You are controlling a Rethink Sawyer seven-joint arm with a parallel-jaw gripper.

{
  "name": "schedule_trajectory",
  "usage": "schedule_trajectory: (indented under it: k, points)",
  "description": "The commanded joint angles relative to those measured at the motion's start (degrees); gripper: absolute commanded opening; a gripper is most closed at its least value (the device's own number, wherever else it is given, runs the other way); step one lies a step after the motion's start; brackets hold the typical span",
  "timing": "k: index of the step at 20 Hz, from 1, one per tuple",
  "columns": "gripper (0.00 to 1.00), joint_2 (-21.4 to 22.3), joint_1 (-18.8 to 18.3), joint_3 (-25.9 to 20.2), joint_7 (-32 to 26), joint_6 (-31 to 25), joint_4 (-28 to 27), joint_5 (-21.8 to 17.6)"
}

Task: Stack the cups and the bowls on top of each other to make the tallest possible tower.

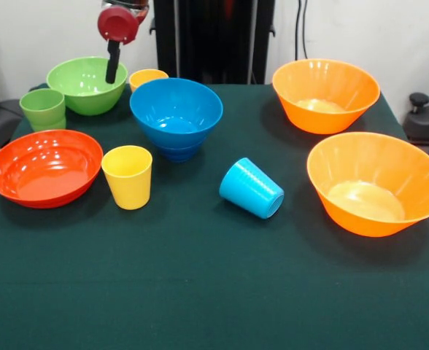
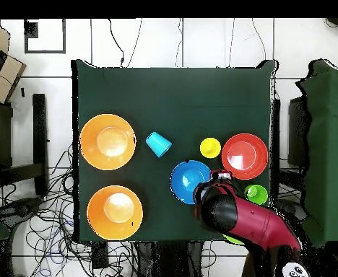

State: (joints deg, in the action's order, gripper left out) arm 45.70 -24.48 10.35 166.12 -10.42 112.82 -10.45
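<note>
My gripper [image 1: 112, 67] hangs over the green bowl [image 1: 83, 86] at the back left; the arm [image 2: 248, 222] covers most of that bowl from above. A green cup [image 1: 43, 108] stands beside it. The light blue bowl [image 1: 176, 109] sits upright mid-table on a ridged blue base; I cannot tell whether that base is the small dark blue bowl. The red-orange bowl [image 1: 45, 166] and a yellow cup [image 1: 128, 176] stand at the front left. An orange cup [image 1: 147, 76] stands behind the blue bowl. The light blue cup [image 1: 252, 188] lies on its side. No tall tower stands.
Two large orange bowls [image 1: 325, 93] [image 1: 376, 182] stand upright on the right of the green cloth. In the overhead view they lie at the left [image 2: 107, 141] [image 2: 115, 212]. Cables lie on the floor around the table.
</note>
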Motion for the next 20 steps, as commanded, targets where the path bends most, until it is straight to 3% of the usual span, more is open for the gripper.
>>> schedule_trajectory:
  k: [1,3,13,20]
  points:
    - [1.00,-4.02,1.45,-2.69,-1.07,1.73,-0.12,-3.19]
    - [1.00,-4.86,2.60,-1.37,-0.57,2.11,-0.41,-3.35]
    - [1.00,-8.81,1.31,-1.02,-2.29,5.42,-1.76,-5.70]
    - [1.00,-7.63,-0.22,-2.60,-3.02,4.90,-1.84,-6.46]
